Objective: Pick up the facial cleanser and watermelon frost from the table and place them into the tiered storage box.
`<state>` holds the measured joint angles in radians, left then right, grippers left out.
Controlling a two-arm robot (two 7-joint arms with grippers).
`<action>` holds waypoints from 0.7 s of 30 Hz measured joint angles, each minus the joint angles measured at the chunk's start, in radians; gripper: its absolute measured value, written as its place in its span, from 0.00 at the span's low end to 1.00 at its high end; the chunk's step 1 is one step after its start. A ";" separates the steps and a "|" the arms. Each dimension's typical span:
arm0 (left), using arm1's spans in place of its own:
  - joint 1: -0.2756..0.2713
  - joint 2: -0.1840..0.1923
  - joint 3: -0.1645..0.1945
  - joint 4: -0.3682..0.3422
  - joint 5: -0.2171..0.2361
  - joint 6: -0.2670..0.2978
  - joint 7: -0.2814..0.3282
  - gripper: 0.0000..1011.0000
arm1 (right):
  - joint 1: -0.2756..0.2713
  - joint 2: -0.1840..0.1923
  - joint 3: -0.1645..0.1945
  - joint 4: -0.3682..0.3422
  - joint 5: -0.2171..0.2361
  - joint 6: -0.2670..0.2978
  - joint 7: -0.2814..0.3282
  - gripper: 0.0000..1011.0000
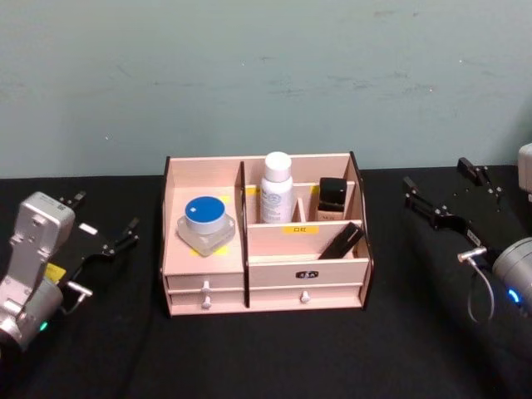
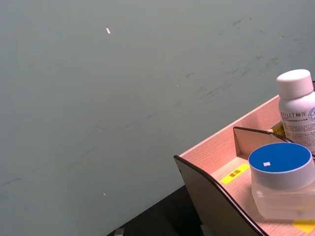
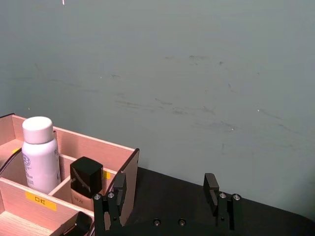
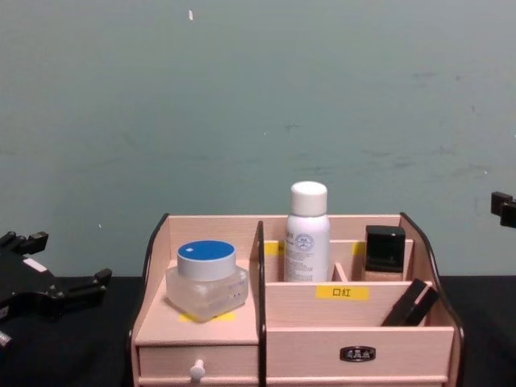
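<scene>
A pink tiered storage box [image 1: 266,287] sits at centre frame, already holding a blue-lidded jar [image 1: 205,223] and white bottle [image 1: 276,188]. The left gripper [image 1: 106,223] and right gripper [image 1: 443,193] flank it, both spread wide and empty. Likely only a clean retreat remains, clear of the box walls.

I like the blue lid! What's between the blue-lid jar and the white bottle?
A dark-edged divider wall of the tiered storage box stands between the jar and the white bottle, in the head view.
</scene>
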<state>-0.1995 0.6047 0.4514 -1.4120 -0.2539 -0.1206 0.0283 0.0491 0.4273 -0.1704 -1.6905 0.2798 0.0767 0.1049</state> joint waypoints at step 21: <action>0.000 0.000 0.000 0.000 0.000 0.000 0.000 0.99 | -0.001 0.002 0.000 -0.004 0.000 -0.002 0.001 0.99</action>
<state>-0.1995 0.6047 0.4514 -1.4120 -0.2539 -0.1206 0.0283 0.0480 0.4298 -0.1705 -1.6942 0.2799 0.0742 0.1055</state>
